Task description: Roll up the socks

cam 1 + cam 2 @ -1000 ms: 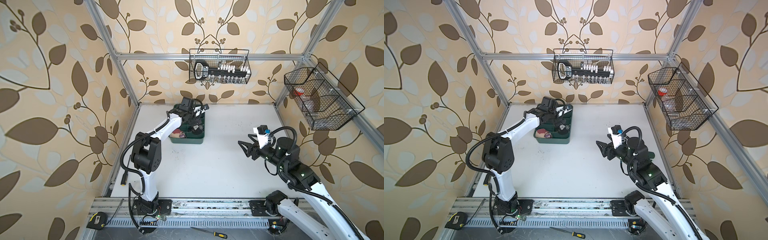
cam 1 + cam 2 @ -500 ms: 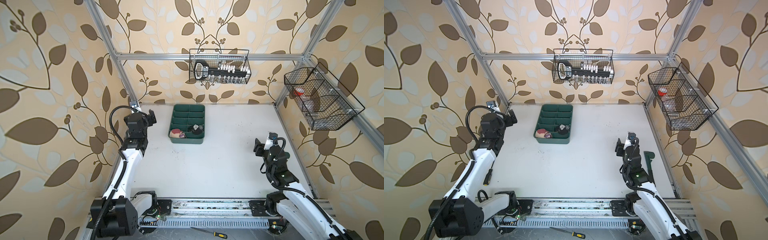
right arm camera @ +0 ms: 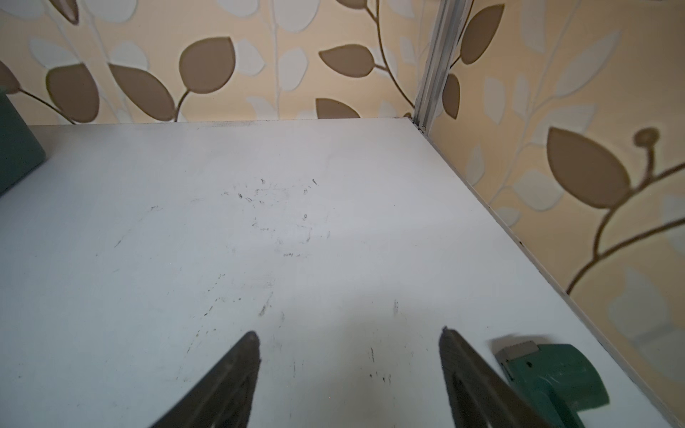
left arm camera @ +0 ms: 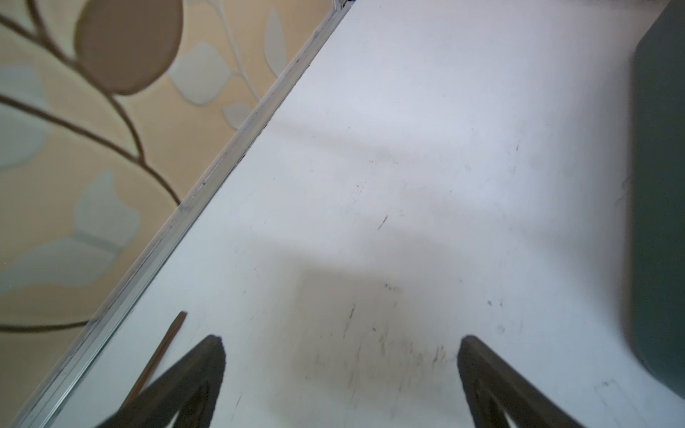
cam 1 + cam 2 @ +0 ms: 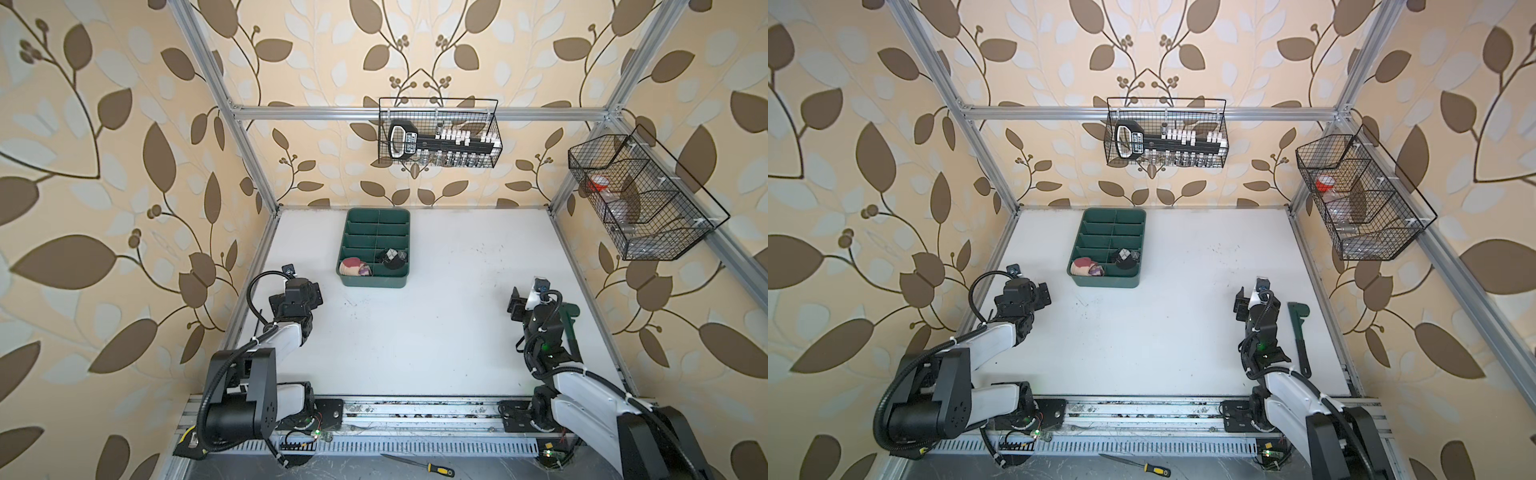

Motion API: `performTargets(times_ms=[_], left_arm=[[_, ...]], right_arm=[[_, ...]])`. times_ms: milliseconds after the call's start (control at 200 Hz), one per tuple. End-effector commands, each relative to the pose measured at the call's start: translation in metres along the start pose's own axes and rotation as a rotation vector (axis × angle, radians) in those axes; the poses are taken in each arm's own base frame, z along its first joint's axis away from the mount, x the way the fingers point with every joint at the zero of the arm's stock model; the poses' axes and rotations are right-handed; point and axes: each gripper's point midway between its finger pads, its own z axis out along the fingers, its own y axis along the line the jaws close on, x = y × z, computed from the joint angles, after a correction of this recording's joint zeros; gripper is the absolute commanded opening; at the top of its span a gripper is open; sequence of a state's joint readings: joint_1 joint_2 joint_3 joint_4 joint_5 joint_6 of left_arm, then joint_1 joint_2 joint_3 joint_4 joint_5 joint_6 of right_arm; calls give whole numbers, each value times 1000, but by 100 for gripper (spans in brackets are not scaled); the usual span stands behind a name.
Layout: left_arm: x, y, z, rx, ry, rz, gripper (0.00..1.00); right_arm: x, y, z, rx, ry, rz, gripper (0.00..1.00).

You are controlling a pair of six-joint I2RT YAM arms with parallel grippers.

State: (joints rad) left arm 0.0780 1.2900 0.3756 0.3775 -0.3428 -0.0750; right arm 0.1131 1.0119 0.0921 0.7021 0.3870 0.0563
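**A:** What sits in the green tray?

**B:** Two rolled bundles, in the row nearest the arms. The beige sock is a ribbed lump with maroon on top and a bit of purple, in the left compartment. The argyle sock is a tight black, grey and white ball in the right compartment, just beside it. Both top views show them. The tray stands toward the back left of the worktop.

**A:** And the wrist cameras?

**B:** Neither shows a sock. The left wrist view catches only a blurred green tray wall, and the right wrist view only a tray corner. They do settle the grippers, though. The left fingers are spread wide over bare, scuffed worktop with nothing between them. The right fingers are also parted and empty.

**A:** Anything beside the right arm?

**B:** A green tool lies on the worktop near the right wall. In a top view its whole length shows. In the other top view the arm hides most of it. The right wrist view shows only its green head, just beside one finger.
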Motion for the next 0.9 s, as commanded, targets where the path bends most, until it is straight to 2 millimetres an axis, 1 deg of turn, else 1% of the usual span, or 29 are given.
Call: performTargets(times_ms=[0, 85, 135, 160, 170, 185, 210, 240, 265, 295, 330, 340, 350, 400, 455, 480, 540, 645, 895], left_arm=[[-41, -22, -3, 115, -137, -18, 99], [-38, -37, -8, 211, -145, 21, 99], [-40, -43, -9, 245, -144, -3, 99], [-41, -46, -12, 272, -169, -36, 99], [-46, -49, -14, 292, -198, -52, 99], [-49, -53, -17, 326, -229, -45, 99], [-46, -59, -17, 357, -225, -25, 99], [-41, -59, -11, 341, -193, -20, 99], [-38, -52, -3, 297, -179, -44, 99], [-37, -47, 1, 279, -190, -76, 99], [-32, -50, 6, 293, -184, -75, 99], [-24, -52, 10, 300, -167, -69, 99], [-21, -55, 12, 311, -164, -61, 99], [-26, -61, 15, 340, -194, -46, 99], [-20, -60, 21, 314, -100, -35, 99], [-18, -61, 22, 308, -93, -26, 99], [-22, -63, 23, 319, -130, -27, 99], [-20, -62, 19, 316, -109, -21, 99], [-20, -63, 21, 308, -104, -17, 99]], right_arm=[[-36, 20, 12, -109, -111, -5, 100], [-34, 25, 22, -136, -101, -19, 100], [-29, 21, 26, -126, -88, 0, 100], [-26, 18, 28, -118, -85, 12, 100], [-25, 17, 28, -115, -86, 17, 100], [-24, 16, 28, -114, -88, 25, 100], [-22, 15, 30, -116, -85, 35, 100], [-19, 13, 32, -119, -81, 47, 100], [-16, 12, 33, -115, -77, 53, 100], [-16, 11, 35, -114, -81, 62, 100], [-15, 12, 36, -117, -75, 56, 100], [-15, 12, 36, -116, -71, 58, 100], [-14, 12, 36, -114, -65, 59, 100], [-16, 12, 36, -116, -76, 58, 100], [-14, 12, 36, -112, -65, 55, 100], [-15, 12, 36, -109, -68, 55, 100], [-14, 13, 36, -105, -65, 40, 100], [-14, 22, 36, -109, -61, -2, 100], [-15, 22, 37, -117, -60, 0, 100]])
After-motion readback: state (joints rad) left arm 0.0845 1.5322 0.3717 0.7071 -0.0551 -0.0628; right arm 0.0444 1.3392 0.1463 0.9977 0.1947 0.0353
